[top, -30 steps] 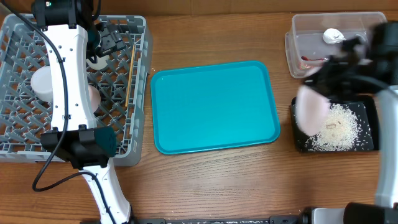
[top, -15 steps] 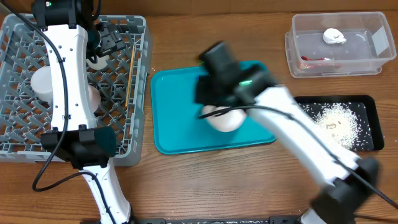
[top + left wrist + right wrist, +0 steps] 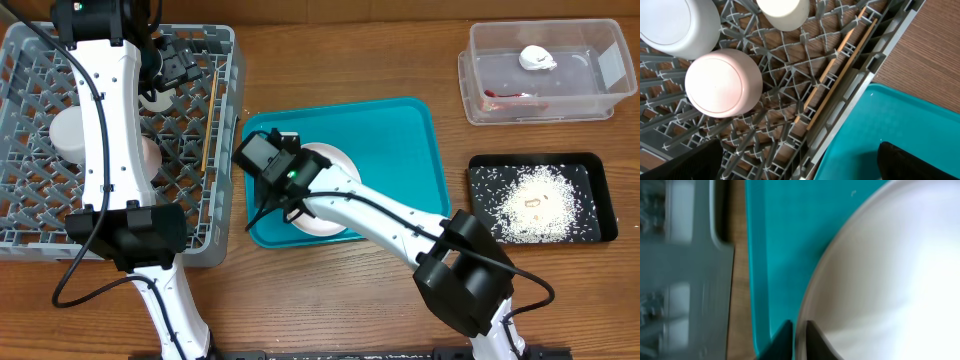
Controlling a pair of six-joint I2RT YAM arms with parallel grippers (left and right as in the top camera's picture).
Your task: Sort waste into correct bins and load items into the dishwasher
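Two arms at one wooden table [image 3: 340,50]; contents listed by place.

Rack [image 3: 30,200]: grey, lattice floor, low slotted walls, upper left of the overhead view. It holds a white bowl [image 3: 675,22] and a pinkish bowl [image 3: 722,82], both bottom up and just beside each other. A cup [image 3: 782,10] sits near them at the top edge of the left wrist view. A pair of chopsticks [image 3: 840,75] lies side by side along the rack's right-hand wall.

Left gripper [image 3: 800,160]: over the rack, released, fingers spread out to the two lower corners of its own view.

Teal tray [image 3: 390,150]: centre of the overhead view, just right of the rack.

Plate [image 3: 880,280]: white, round, held tilted over the left half of the teal tray, near the tray's left rim.

Right gripper [image 3: 797,332]: its arm reaches across the tray from the lower right. The gripper is starting to open at the plate's left edge, one finger outside the rim over the teal surface and the other over the plate's face. The rim fills the narrow gap between them.

Tub [image 3: 600,70]: clear plastic, upper right. It contains a white paper wad [image 3: 537,58] toward its upper edge and a red-and-white wrapper [image 3: 505,97] at its lower left.

Black tray [image 3: 590,165]: right side, below the tub and apart from it. White rice bits [image 3: 540,200] are scattered over its middle.
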